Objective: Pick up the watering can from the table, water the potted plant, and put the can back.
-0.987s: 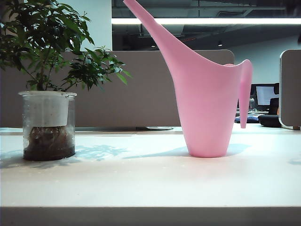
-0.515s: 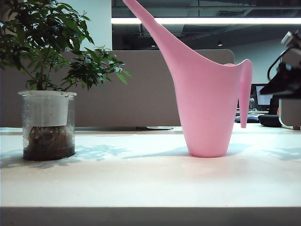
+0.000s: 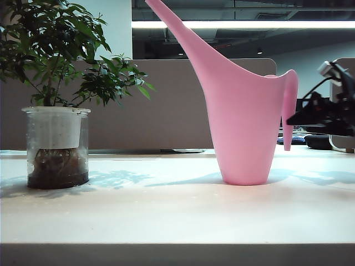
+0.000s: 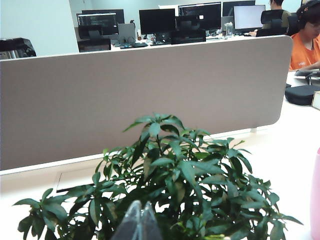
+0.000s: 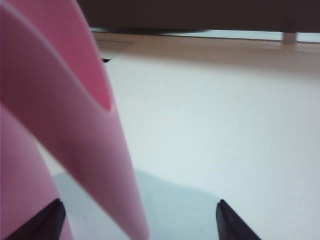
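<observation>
Right end effector [image 5: 137, 220] agape beside smooth pink watering can [image 3: 244, 116]

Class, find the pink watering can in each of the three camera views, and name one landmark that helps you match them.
Exterior view: watering can stands right of centre on the table.
Left wrist view: only a pink sliver at the edge, beside the potted plant.
Right wrist view: its handle fills the near side, just ahead of the pincer tips.
Shared landmark: the grey-beige partition panel.

Pink watering can [image 3: 244, 127], dark green potted plant [image 3: 55, 55], white table [image 3: 166, 216].
</observation>
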